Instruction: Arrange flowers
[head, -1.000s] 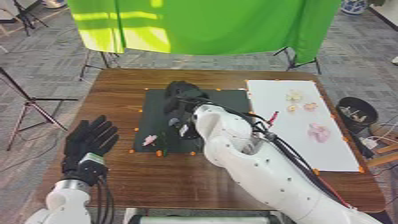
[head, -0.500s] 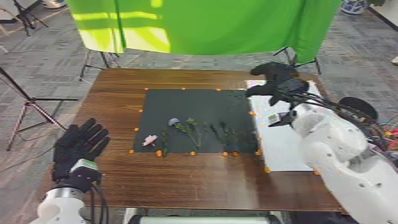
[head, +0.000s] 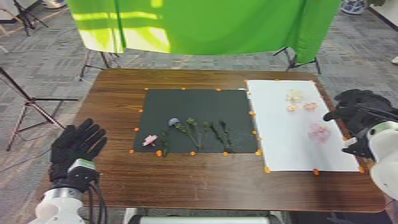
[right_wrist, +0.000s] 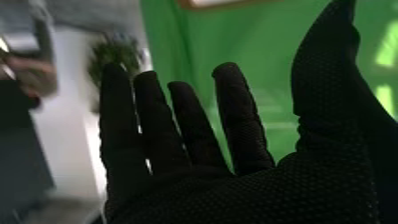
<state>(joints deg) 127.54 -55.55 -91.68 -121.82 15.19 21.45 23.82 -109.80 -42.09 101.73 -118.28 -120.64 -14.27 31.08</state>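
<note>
Black-gloved right hand (head: 360, 107), wide and empty at the right edge of the bench (head: 187, 185), should pinch the nearest pink flower (head: 319, 132) gently.

In the head view, a green cloth (head: 222, 27) hangs at twelve o'clock, bright patches of light (head: 149, 41) on it toward eleven; a dark tripod (head: 32, 101) stands at nine on grey carpet (head: 53, 62).
</note>
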